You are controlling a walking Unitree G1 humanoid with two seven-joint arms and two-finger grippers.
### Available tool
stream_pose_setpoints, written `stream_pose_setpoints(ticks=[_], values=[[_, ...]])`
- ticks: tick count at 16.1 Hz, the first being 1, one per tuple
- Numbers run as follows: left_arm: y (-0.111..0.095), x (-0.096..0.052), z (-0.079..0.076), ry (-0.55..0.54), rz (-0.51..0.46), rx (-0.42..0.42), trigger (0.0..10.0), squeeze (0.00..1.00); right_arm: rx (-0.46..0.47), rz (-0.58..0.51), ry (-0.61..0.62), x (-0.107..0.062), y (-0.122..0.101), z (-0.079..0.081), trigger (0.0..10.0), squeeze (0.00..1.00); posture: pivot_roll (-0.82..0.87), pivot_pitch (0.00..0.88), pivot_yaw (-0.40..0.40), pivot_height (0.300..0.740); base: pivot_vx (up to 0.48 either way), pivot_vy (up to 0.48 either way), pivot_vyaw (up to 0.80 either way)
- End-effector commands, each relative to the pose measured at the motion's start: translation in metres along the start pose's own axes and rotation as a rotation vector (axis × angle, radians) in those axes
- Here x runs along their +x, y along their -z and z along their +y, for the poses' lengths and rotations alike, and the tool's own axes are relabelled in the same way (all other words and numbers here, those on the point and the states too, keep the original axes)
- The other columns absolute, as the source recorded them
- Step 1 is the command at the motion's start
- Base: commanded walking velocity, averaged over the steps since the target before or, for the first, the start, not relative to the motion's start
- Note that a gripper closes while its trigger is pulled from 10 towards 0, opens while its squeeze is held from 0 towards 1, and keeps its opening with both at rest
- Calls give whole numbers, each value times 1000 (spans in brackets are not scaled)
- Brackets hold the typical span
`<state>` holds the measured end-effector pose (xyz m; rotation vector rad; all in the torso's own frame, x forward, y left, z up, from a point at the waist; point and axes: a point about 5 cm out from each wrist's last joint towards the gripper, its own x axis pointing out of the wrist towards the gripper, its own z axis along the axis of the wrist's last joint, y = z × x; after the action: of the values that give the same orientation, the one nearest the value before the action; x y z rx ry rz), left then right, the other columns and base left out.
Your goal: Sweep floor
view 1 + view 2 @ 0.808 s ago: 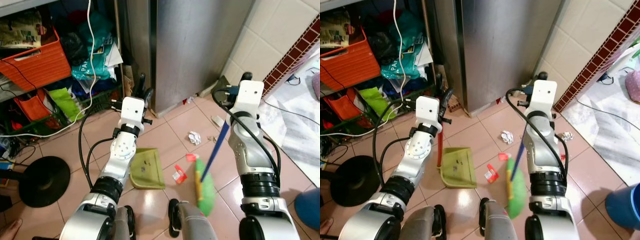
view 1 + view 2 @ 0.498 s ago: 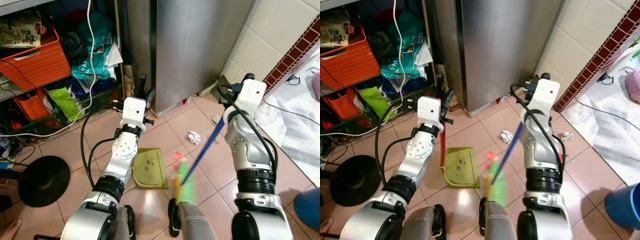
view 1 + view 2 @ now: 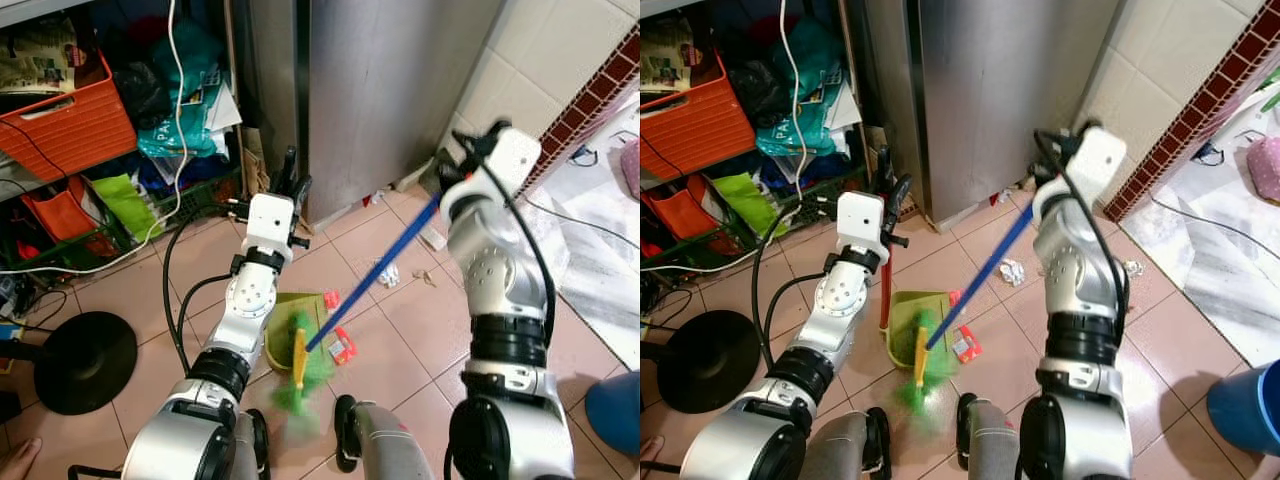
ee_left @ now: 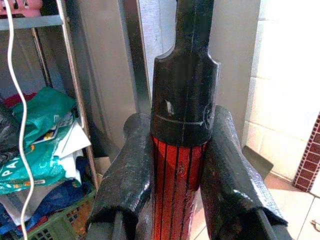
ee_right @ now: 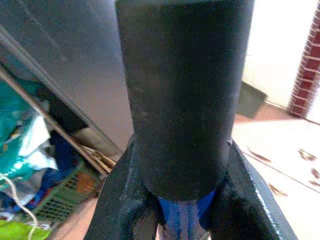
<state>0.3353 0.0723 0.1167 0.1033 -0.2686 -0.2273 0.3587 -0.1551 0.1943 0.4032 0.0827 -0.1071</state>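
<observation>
1. The green dustpan (image 3: 902,325) lies on the tiled floor (image 3: 400,340), in front of the steel cabinet (image 3: 390,90).
2. The left tool (image 4: 180,165) is clamped on the dustpan's red handle (image 3: 884,292), black fingers (image 4: 127,185) pressed against both its sides, holding it upright at the pan's edge nearest the shelves.
3. The right tool (image 5: 180,200) is closed on the black grip of the broom's blue handle (image 3: 375,270), which slants down toward the dustpan.
4. The broom's green bristles (image 3: 298,365) are blurred, at the dustpan's mouth.
5. Red scraps (image 3: 343,347) lie just beside the pan; a crumpled paper (image 3: 1013,271) sits farther off, towards the tiled wall.
6. An orange crate (image 3: 70,125) sits on shelves beside the cabinet.
</observation>
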Motion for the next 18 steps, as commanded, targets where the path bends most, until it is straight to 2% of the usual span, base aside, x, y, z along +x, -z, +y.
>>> stream_pose_setpoints(ticks=[1,3,5,7,8,10,15,16,18], values=[[10,-5,-8,16,51,-28,10000,0,74,-63,-121,0,-17,18,10000,0,-120,199,-39,740,0,0,0],[10,-6,-8,18,52,-27,10000,0,15,-112,-161,0,-28,21,10000,0,-120,199,-39,740,0,0,0],[11,-6,-9,26,60,-27,10000,0,-89,-212,-220,0,-50,25,10000,0,-122,198,-39,740,0,0,0],[10,-5,-10,36,61,-33,10000,0,-102,-237,-239,0,-57,26,10000,0,-122,198,-39,740,0,0,0],[11,-6,-13,61,72,-46,10000,0,-110,-287,-263,0,-70,28,10000,0,-121,199,-36,740,0,0,0],[13,-6,-18,91,89,-52,10000,0,-124,-343,-269,1,-82,27,10000,0,-121,199,-35,740,0,0,0],[4,-5,-18,93,64,-64,10000,0,-136,-350,-278,2,-74,26,10000,0,-89,202,-38,740,0,0,0],[-7,-5,-19,93,18,-71,10000,0,-226,-392,-338,-2,-69,36,10000,0,-69,204,-38,740,0,0,0],[-13,-8,-20,96,-5,-72,10000,0,-353,-458,-411,-9,-63,50,10000,0,-59,205,-39,740,0,0,0]])
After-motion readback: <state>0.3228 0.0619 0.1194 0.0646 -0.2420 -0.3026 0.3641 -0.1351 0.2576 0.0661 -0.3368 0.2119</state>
